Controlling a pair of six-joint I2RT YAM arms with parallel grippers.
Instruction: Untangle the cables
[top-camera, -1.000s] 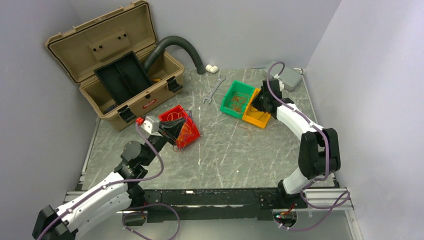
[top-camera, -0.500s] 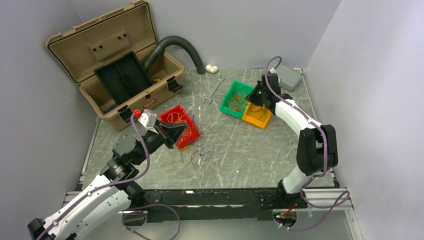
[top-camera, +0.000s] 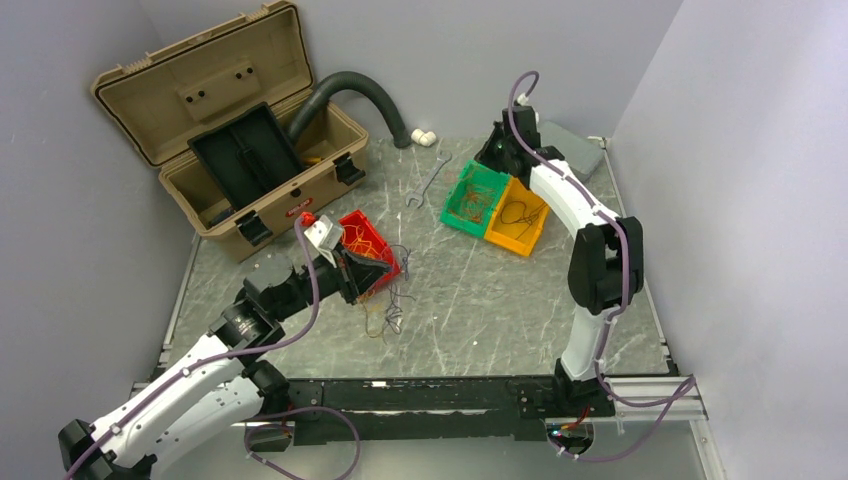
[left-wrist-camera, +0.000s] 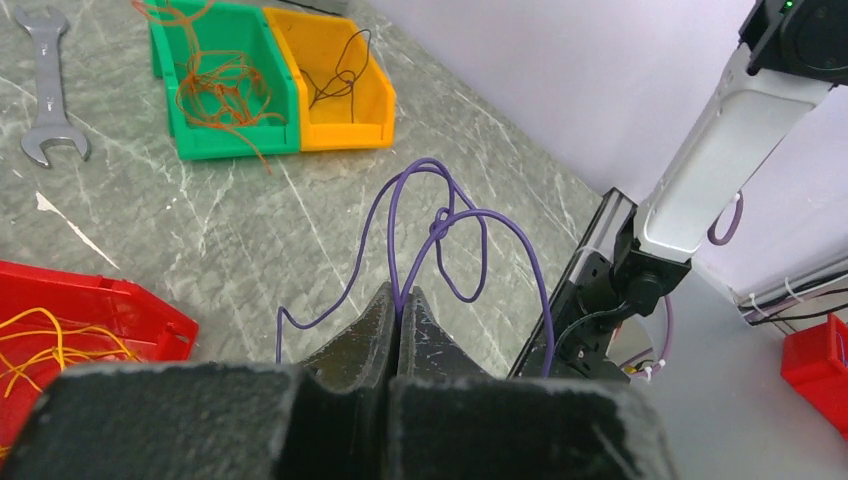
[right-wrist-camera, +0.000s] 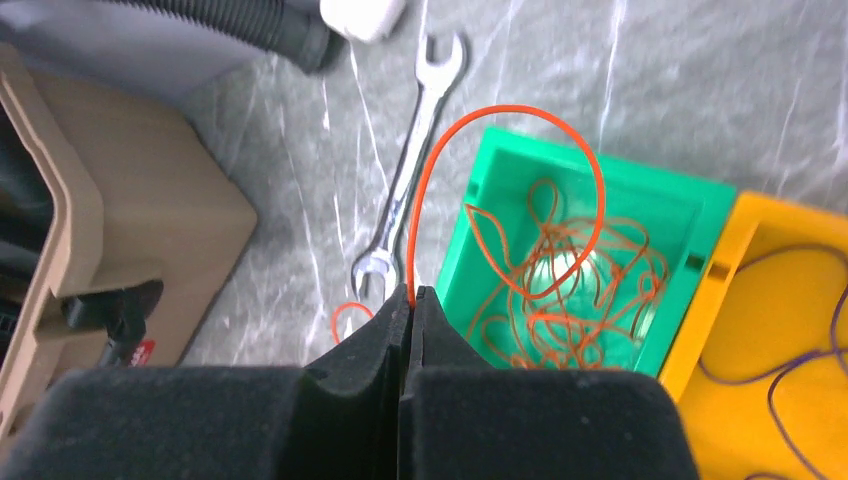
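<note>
Conceivably, a knot could be pulled tight at the left gripper (left-wrist-camera: 400, 300), whose fingers were pressed together on a thin purple wire (left-wrist-camera: 440, 225). That wire was looped and crossed over itself just above the tips, so a further pull was judged likelier to cinch the crossing than to free it. A small loose tangle of dark and orange strands (top-camera: 386, 310) was seen hanging from the left gripper in front of the red plastic bin (left-wrist-camera: 140, 320), in which yellow strands were held. That tangle could be snagged on the bin by a hanging end. Further right, a heap of orange strands was held in the green plastic bin (right-wrist-camera: 660, 180), and a few dark purple ones in the yellow plastic bin (right-wrist-camera: 790, 215) touching it. A thin orange wire (right-wrist-camera: 520, 107) was pinched in the closed jaws of the right gripper (right-wrist-camera: 412, 300) and arched over the green bin. Were its free end caught in the heap, other strands could be lifted out with it. The cables were seen to be hair-thin, limp and curled into loops, so a slip from either pinch was judged possible.
</note>
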